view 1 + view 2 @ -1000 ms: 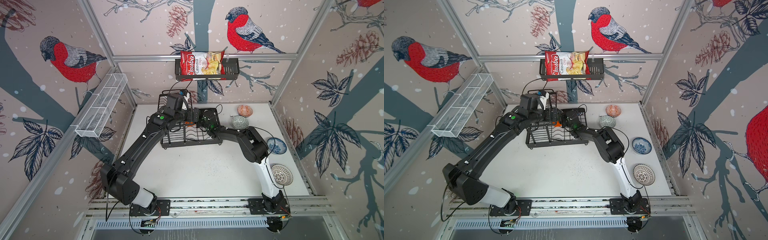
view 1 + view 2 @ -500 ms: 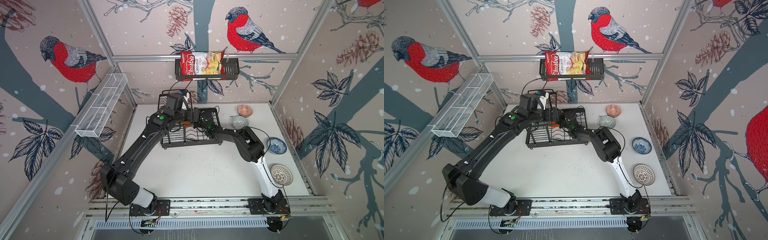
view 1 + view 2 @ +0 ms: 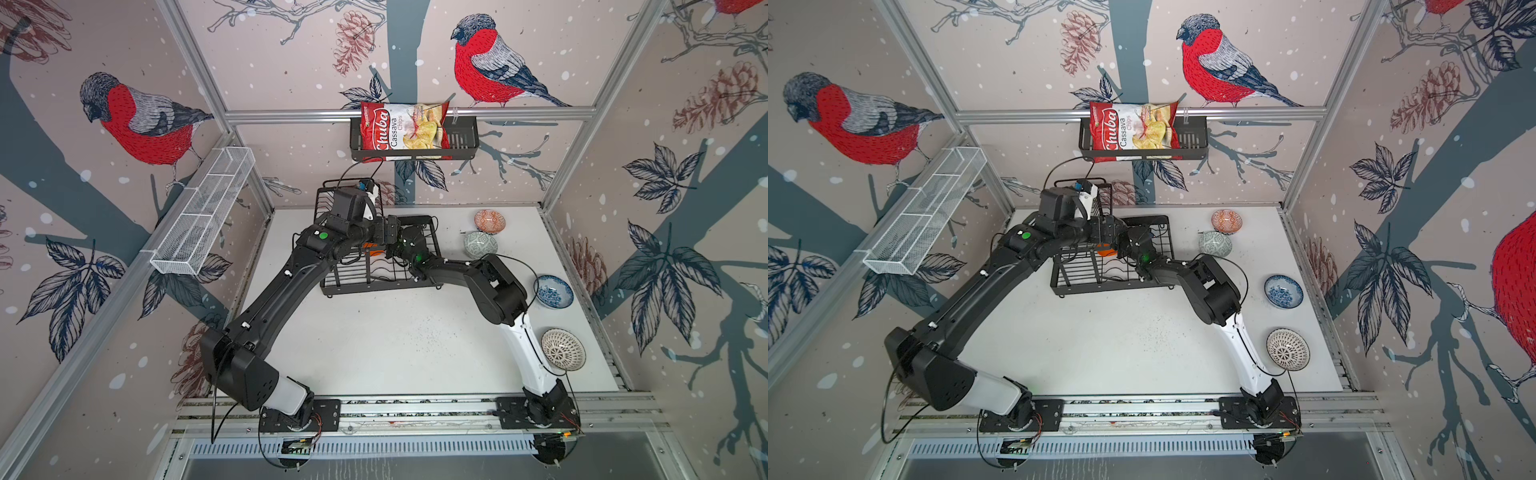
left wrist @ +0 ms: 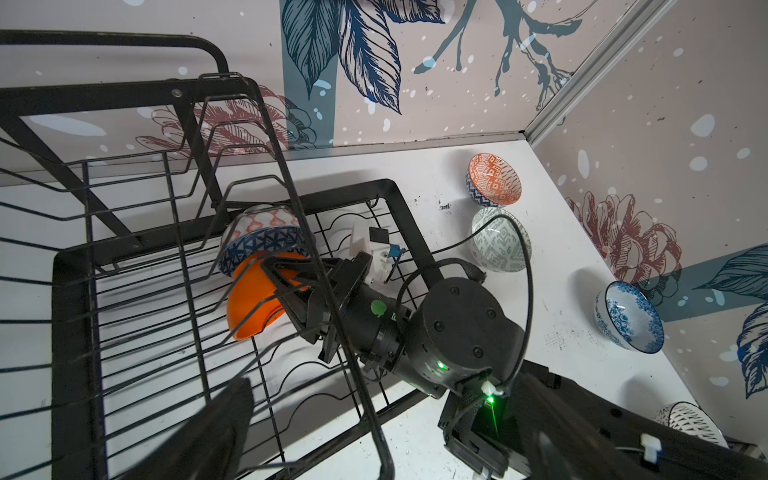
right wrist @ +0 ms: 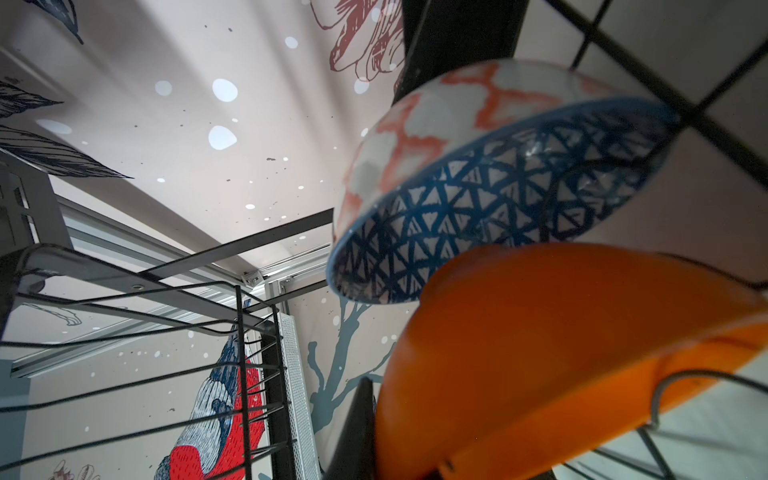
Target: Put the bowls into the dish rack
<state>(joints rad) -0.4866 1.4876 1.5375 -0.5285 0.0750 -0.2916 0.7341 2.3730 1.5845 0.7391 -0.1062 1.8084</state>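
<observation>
The black wire dish rack [image 3: 376,287] stands at the back middle of the table. My right gripper [image 4: 286,286] reaches into it, shut on the rim of the plain orange bowl [image 4: 249,305] [image 5: 540,353]. That bowl is tilted against the dark-blue geometric bowl [image 4: 264,245] [image 5: 498,199], which stands in the rack. My left gripper [image 3: 388,230] hovers open above the rack and holds nothing. On the table to the right lie the orange-red patterned bowl [image 3: 490,220], the grey-green bowl [image 3: 480,244], the blue-flowered bowl [image 3: 553,291] and the dark-lattice bowl [image 3: 563,349].
A black shelf basket [image 3: 461,137] with a chips bag [image 3: 401,131] hangs on the back wall above the rack. A long white mesh basket [image 3: 203,216] is fixed to the left wall. The rack's raised upper basket [image 4: 124,166] stands beside my left gripper.
My right arm has shifted slightly to the left, further into the rack, with the orange bowl in its grip. The left arm has stayed where it was.
</observation>
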